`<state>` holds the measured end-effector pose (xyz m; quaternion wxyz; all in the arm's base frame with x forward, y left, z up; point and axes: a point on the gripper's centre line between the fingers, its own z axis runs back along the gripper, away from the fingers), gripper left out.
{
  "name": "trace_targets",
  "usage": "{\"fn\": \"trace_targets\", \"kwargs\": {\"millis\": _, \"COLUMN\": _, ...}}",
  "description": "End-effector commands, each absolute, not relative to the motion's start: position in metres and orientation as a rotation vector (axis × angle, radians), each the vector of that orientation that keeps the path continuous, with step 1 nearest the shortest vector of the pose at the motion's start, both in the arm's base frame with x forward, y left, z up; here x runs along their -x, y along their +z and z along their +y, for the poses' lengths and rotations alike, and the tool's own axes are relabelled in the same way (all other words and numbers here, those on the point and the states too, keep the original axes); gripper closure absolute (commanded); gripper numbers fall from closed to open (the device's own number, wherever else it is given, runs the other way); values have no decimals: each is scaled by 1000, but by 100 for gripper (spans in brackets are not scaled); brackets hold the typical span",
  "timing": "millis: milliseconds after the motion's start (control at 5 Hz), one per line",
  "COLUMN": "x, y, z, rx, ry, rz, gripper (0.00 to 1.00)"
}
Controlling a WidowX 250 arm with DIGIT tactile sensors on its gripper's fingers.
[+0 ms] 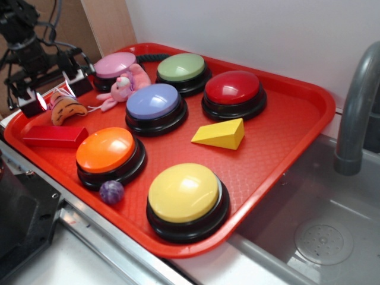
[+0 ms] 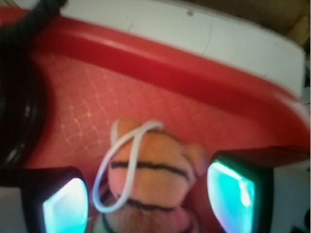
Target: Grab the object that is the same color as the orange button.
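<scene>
Wrist view: our gripper (image 2: 146, 194) open, straddling the tiger (image 2: 150, 187)

We see its head pointing toward the tray (image 2: 160, 63) rim, long axis running between the fingers (image 2: 233, 189).

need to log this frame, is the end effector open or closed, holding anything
End effector: open, one finger on each side of the orange plush tiger, not closed on it; holding nothing yet.
</scene>
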<state>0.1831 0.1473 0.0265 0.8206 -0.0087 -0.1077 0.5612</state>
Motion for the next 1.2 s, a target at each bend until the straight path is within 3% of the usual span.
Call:
{"fn": "trace_targets", "kwargs": {"millis": 0, "x": -176, "y": 27, "z": 151, "rx": 36, "ry": 1198, "rz": -313, "gripper": 100}}
{"fn": "trace_targets", "kwargs": {"millis": 200, "x": -180, "y": 37, "z": 148, "rx": 31, "ry": 1113, "rz": -302, "gripper": 100}}
{"fn": "trace_targets", "kwargs": {"millis": 400, "x": -190, "y": 69, "z": 133, "rx": 17, "ry": 972, "rz": -300, "gripper": 100}}
{"fn": "trace_targets", "kwargs": {"millis": 600, "x": -203, "y": 109, "z": 98, "rx": 24, "ry": 746, "rz": -245, "gripper": 100}}
{"fn": "trace_targets", "kwargs": {"millis": 800, "x": -210, "y": 125, "z": 56, "rx": 75, "ry": 503, "rz": -187, "gripper": 100}}
{"fn": "trace_targets", "kwargs": {"millis": 1000, "x": -211, "y": 134, "z": 9, "rx": 82, "ry": 272, "rz": -193, "gripper": 100}}
